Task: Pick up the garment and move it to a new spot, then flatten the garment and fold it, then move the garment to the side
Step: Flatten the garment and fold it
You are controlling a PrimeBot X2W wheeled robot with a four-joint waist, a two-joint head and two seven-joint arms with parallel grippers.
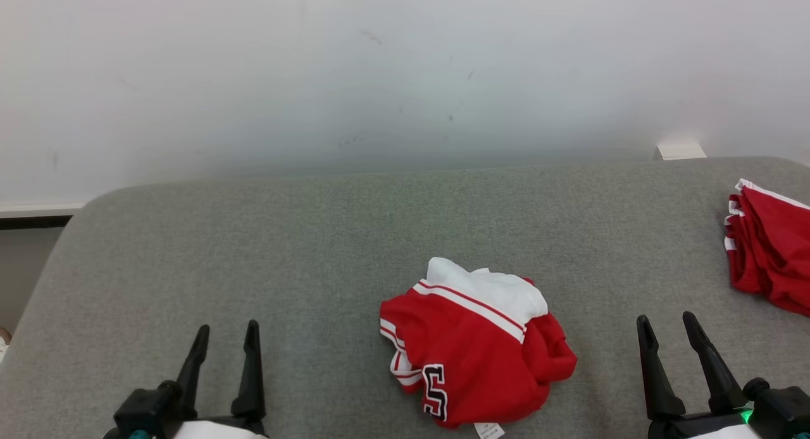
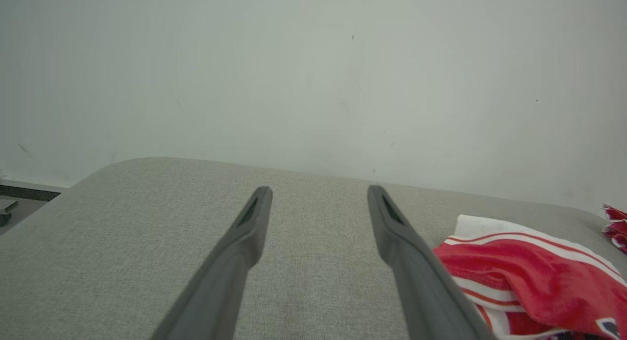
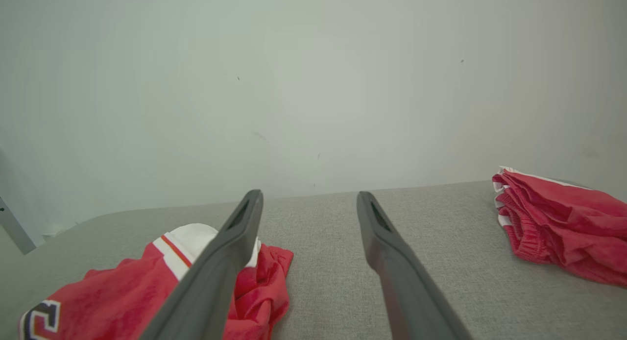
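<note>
Garment [image 1: 474, 350], crumpled red and white, lies on the grey cushion [image 1: 285, 249] between my left gripper [image 1: 226, 341] and right gripper [image 1: 666, 330], both spread and empty. I judge the pickup not begun; next I must reach in and pinch a fold.

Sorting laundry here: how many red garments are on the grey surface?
2. One crumpled red-and-white garment lies near the front middle; a second red garment sits at the right edge, partly out of frame.

Red garment [image 1: 481, 363] with white stripes and black-and-white lettering, grey fabric surface [image 1: 253, 249], red folded clothes [image 1: 769, 246]
</note>
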